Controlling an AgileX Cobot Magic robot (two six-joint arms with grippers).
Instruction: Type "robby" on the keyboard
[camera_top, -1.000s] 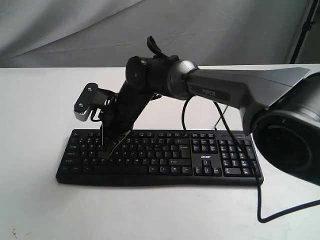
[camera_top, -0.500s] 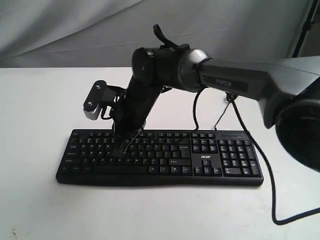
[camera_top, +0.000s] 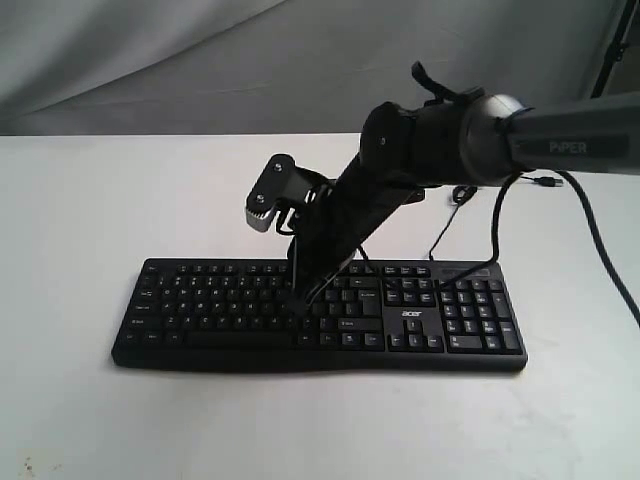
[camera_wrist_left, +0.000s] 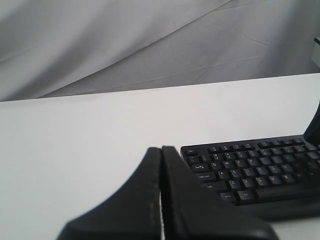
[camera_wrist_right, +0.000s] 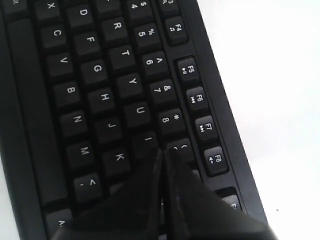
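Exterior: you see the wide black wired keyboard (camera_top: 230, 312) flat on the white table (camera_top: 80, 200), with the right gripper (camera_top: 307, 296) down at its middle keys. Left wrist: the left gripper (camera_wrist_left: 161, 149) has its jaws pressed together, off the keyboard's end. Right wrist: jaws closed, empty, beside the I key.

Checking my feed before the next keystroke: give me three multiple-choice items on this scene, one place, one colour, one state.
1. Where is the right gripper? A) over the number pad B) over the letter keys of the wide black full-size keyboard C) on the table
2. What colour is the keyboard's "acer" logo? A) red B) blue C) white
3. How are the right gripper's fingers? A) pressed together B) spread wide C) clamped on a cable
Answers: 1 B, tips by the I and K keys; 2 C, white on black; 3 A, no gap shows.
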